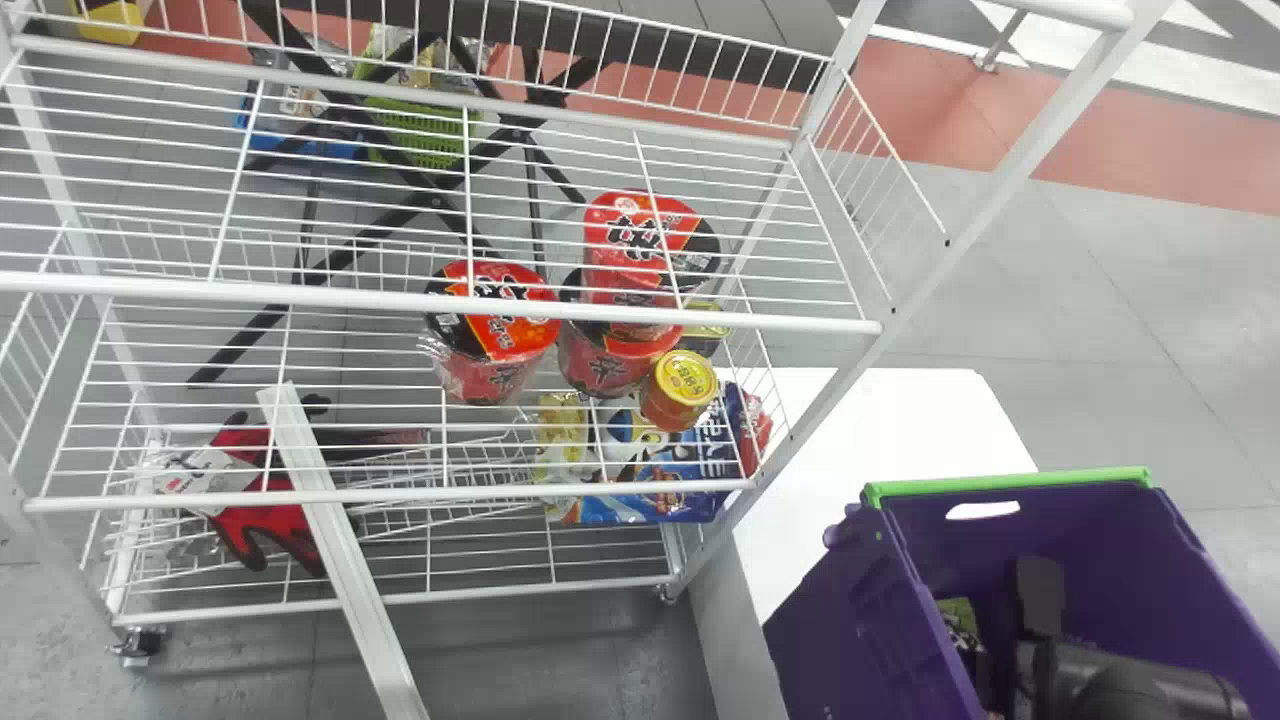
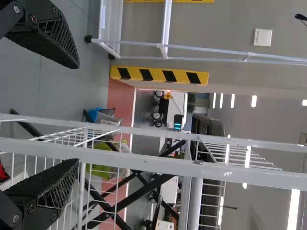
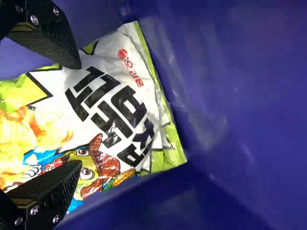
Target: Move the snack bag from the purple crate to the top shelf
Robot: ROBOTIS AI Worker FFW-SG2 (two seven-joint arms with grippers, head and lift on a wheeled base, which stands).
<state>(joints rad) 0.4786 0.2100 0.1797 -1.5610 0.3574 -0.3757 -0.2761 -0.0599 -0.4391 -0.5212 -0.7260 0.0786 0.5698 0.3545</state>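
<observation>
Grey floor [image 1: 1100, 330] spreads out beyond the purple crate [image 1: 860, 620], with a red band crossing it farther back. A white table [image 1: 900, 420] shows behind the crate and to its left. Left of the crate stands the white wire rack [image 1: 600, 318]. Through its wires I see red noodle tubs [image 1: 500, 375], a small jar with a yellow lid [image 1: 684, 378] and a blue packet [image 1: 700, 455]; red and black gloves [image 1: 245, 470] lie at the rack's end farther from the crate. The snack bag [image 3: 115, 91] is inside the crate, close to a wall. My right gripper [image 1: 1040, 600] is down in the crate at the bag, its fingers [image 3: 57, 43] wide apart over the bag's face, not closed on it; whether they touch it I cannot tell. My left gripper [image 2: 78, 114] is parked by the rack, spread wide and empty.
</observation>
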